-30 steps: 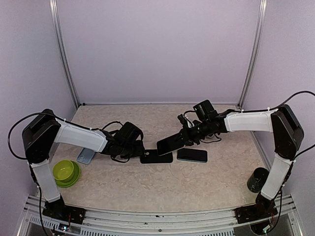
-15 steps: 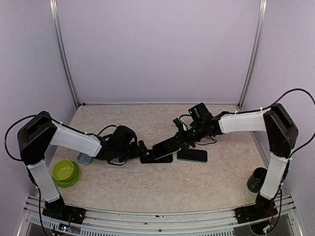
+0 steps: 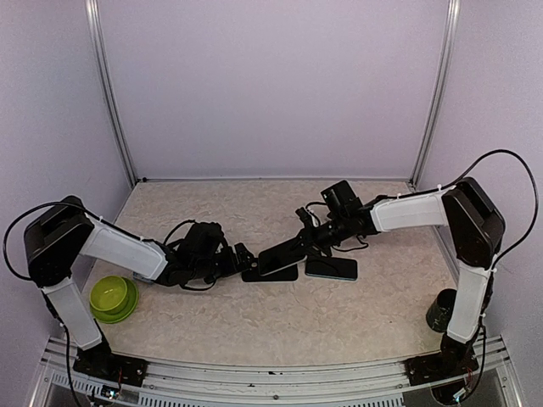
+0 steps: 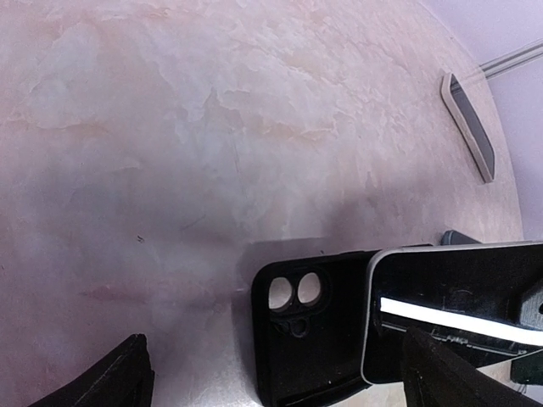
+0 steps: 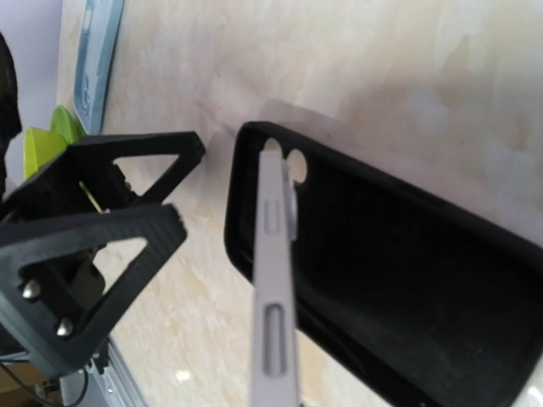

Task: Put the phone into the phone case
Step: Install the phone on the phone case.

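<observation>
Green plastic comes first in the overhead view: a bowl [image 3: 114, 298] sits at the lower left on the beige, marbled counter [image 3: 280, 331]. A dark cup [image 3: 443, 309] stands at the lower right beside the right arm's base.

Farther in, near the middle of the frame, the black phone case [image 3: 270, 274] lies flat with its hollow side up. In the left wrist view its two camera cutouts face left. The left gripper [image 3: 240, 257] sits low, just left of the case, with its jaws spread wide and nothing between them. Its black triangular fingers [image 5: 102, 237] fill the left side of the right wrist view.

The phone [image 3: 276, 254] hangs tilted over the case, clamped in the closed right gripper [image 3: 304, 242], which reaches in from the upper right. Its lower end points down-left toward the cutout end of the case, and its higher end rises toward the right arm. Whether that low end touches the case cannot be told.

Just right of the case, a second dark device with a teal rim [image 3: 331, 268] lies flat. A pale blue case [image 5: 97, 51] shows at the upper left of the right wrist view, beyond the bowl.
</observation>
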`<state>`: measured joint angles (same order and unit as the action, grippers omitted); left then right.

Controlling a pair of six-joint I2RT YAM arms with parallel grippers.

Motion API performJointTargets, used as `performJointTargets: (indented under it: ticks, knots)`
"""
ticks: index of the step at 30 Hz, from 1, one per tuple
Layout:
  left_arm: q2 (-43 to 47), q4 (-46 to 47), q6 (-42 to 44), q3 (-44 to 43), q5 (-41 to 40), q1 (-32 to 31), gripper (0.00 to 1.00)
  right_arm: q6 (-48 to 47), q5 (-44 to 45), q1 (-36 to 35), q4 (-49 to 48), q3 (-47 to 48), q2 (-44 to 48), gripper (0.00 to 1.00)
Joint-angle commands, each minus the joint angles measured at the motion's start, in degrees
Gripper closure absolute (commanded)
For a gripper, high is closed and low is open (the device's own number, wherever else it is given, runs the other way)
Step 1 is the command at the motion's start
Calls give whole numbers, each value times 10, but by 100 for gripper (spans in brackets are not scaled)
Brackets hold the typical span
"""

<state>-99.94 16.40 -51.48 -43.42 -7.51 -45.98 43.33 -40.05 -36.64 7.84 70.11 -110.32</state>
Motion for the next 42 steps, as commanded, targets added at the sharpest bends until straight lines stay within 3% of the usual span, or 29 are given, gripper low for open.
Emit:
performJointTargets:
  ticks: [1, 21, 42]
  knots:
    - [20, 67, -9, 22, 22, 3, 1, 26, -30, -4, -45, 20, -12, 100]
    - [-12, 155, -25, 45, 72, 1, 1, 81, -56, -3, -77, 30, -54, 100]
    - [-29, 177, -40, 46, 90, -10, 1, 95, -72, -7, -100, 19, -78, 100]
